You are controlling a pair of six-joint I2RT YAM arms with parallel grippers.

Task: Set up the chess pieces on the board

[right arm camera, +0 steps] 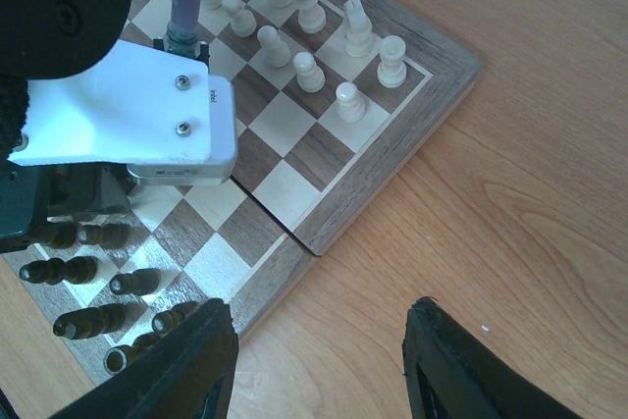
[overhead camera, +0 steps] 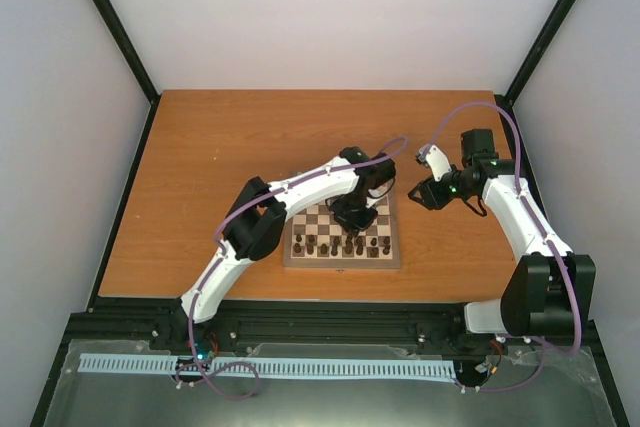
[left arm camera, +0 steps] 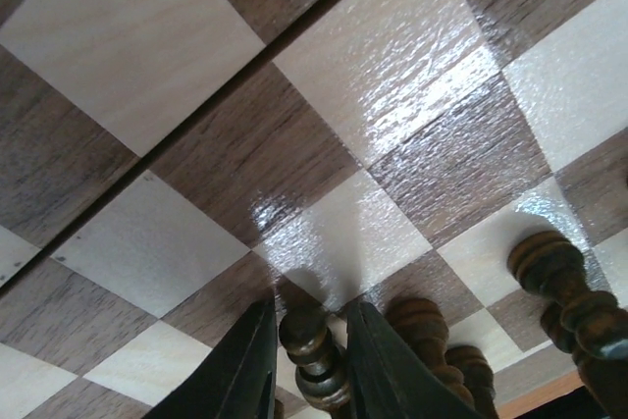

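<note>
A checkered board (overhead camera: pixel 340 263) is being carried by the brown surface (overhead camera: pixel 230 147), near its front edge. Dark chess pieces (overhead camera: pixel 330 246) are being seen standing in rows on the board's near squares. The board's far half is being covered by the left arm (overhead camera: pixel 310 182), and the left gripper (overhead camera: pixel 352 217) is being held low over the squares. The right gripper (overhead camera: pixel 420 194) is being held off the board, beside its far right corner. The left pair of jaws is being closed, and the right pair is being held part open.
</note>
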